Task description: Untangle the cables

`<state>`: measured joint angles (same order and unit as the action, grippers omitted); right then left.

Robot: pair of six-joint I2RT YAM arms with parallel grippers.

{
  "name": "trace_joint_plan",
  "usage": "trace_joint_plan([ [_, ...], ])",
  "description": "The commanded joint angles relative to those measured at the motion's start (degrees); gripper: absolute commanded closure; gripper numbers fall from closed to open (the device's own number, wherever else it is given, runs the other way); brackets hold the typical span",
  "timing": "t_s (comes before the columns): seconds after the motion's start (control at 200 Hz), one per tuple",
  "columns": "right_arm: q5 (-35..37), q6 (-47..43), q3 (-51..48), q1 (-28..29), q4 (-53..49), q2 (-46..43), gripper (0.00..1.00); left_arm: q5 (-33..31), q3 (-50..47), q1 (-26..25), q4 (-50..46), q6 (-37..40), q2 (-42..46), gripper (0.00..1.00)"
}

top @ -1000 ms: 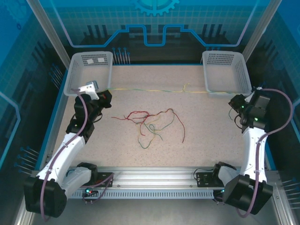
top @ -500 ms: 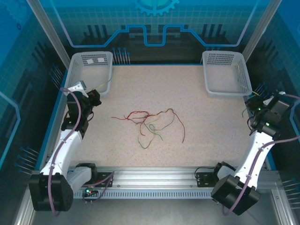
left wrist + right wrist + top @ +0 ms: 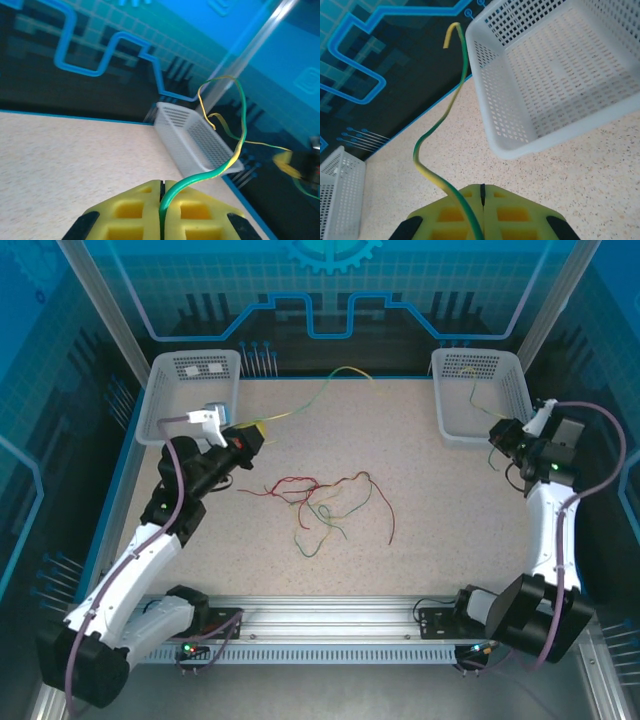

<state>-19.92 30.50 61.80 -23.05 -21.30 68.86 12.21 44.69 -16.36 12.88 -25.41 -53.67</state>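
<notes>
Currently the thin, limp green-and-yellow cable [image 3: 215, 172] is clear of the table. It leaves the left gripper [image 3: 161, 202] at the fingertips, rises ahead of them and loops over in the air. The left gripper's yellow pads [image 3: 145, 192] are pressed together on it.

The right gripper [image 3: 481, 200] likewise has its pads pinched on a green-and-yellow strand that climbs forward and to the left of its fingertips, ending in a yellow tip. This is a separate cable.

Between the two grippers, and well apart from both, the loose knot of red, green and yellow cables [image 3: 320, 505] lies flat on the speckled beige table [image 3: 430, 490].

A white perforated plastic basket [image 3: 490, 100] stands just ahead and to the right of the right gripper's fingertips. A second white basket [image 3: 170, 390] stands near the left gripper, on its outer side.

Step in hand, as judged: two cables are separated from the knot and carried aloft; the knot itself is not yet worked.

Next move, as judged:
- Take the held cables to a spot well away from the knot, possibly a basket
- Lower them and let the pads part
- Keep the slack loop from dropping onto the knot, or it may snag again
</notes>
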Motion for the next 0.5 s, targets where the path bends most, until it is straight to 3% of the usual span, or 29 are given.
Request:
trace_joint_plan([
  [0.0,2.7,-1.4,3.0,1.9,2.1,4.3,1.00,2.6,1.4,-2.9,4.7,1.0,1.6,1.00],
  [0.165,6.1,-1.0,6.8,2.6,5.4,12.7,1.00,3.1,0.2,-6.7,7.7,2.8,3.3,1.00],
  [0.495,12.7,0.4,29.5,2.8,-9.3,36.3,1.00,2.1,-2.4,-7.2,6.0,3.9,5.1,1.00],
])
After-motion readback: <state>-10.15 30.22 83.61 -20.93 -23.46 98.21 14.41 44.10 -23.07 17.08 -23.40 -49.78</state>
